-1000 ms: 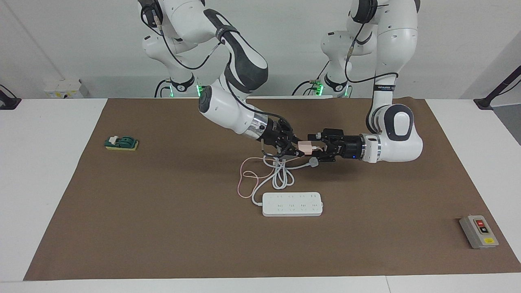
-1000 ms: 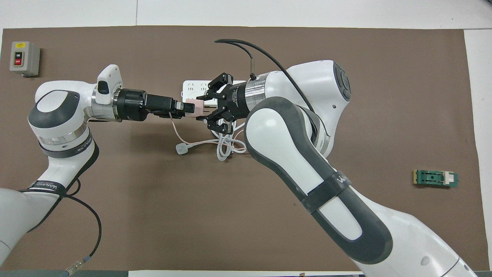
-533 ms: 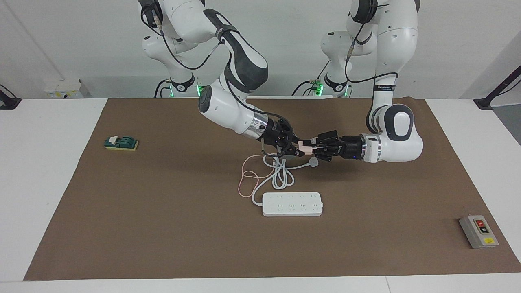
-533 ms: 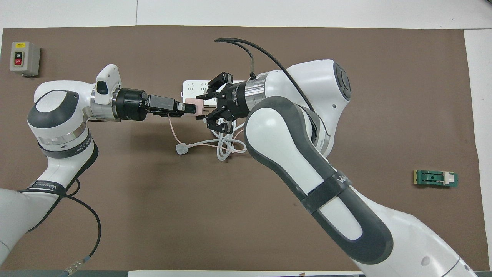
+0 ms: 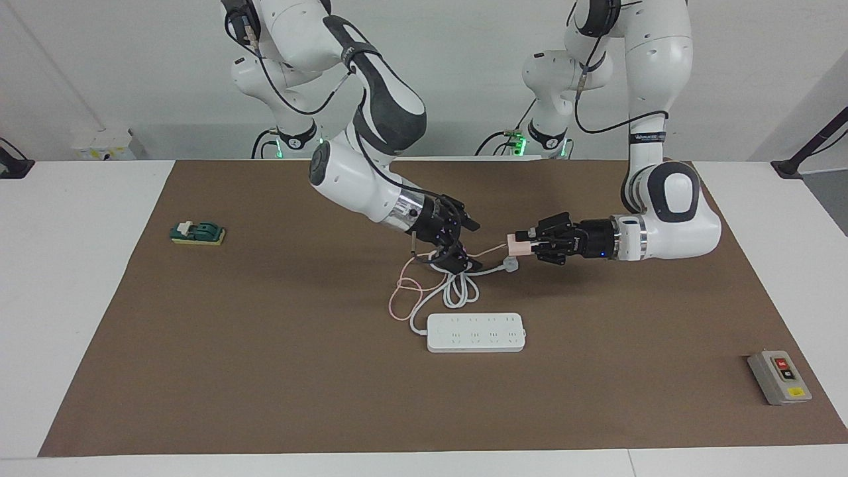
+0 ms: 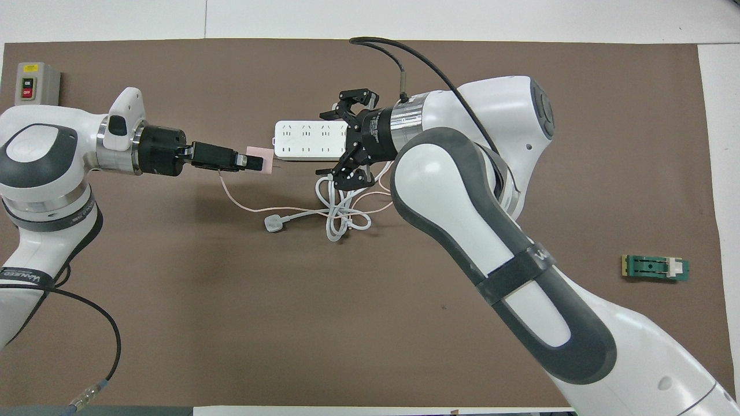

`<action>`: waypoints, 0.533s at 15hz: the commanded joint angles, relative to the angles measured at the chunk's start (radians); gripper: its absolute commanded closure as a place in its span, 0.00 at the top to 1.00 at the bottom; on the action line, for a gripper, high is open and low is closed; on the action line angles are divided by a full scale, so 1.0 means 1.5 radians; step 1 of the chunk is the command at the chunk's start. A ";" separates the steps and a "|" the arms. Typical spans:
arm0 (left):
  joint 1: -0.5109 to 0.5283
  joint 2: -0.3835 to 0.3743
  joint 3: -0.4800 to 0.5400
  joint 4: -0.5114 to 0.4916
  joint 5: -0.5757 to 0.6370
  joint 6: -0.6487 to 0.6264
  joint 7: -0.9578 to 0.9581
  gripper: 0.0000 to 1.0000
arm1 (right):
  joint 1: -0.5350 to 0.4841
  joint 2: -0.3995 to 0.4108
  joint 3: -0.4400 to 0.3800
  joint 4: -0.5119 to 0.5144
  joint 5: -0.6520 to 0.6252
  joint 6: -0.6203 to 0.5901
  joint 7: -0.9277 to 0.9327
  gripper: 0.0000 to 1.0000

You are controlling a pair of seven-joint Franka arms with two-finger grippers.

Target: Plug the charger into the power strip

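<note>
Charger is up in the air, pinched at the tip of the left gripper, over the brown mat near the white plug; the pink cube sticks out past the fingertips, and in the overhead view it sits just at 9 o'clock of the power strip's end. Its thin pink cable droops from the cube down to the mat and loops in among the coiled white cord. Power strip lies flat on the mat, sockets up; in the facing view it is at 6 o'clock of the cord coil, farther from the robots than the coil. Right gripper hangs over the cord coil with fingers spread wide and nothing between them; in the overhead view it overlaps the strip's end toward the right arm. The two grippers are apart, with a clear gap between them. Grey switch box with red and black buttons sits near the mat corner at the left arm's end, at about 4 o'clock of the strip in the facing view. Green block sits toward the right arm's end, at roughly 10 o'clock of the strip in the facing view.
</note>
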 commanded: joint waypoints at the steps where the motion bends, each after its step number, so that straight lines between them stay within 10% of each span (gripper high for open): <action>1: 0.018 -0.004 -0.001 0.023 0.100 0.000 0.045 0.14 | -0.041 -0.043 0.002 0.002 -0.080 -0.054 0.000 1.00; 8: -0.008 0.055 -0.002 0.146 0.380 0.086 0.060 0.08 | -0.205 -0.129 0.002 0.001 -0.236 -0.315 -0.310 1.00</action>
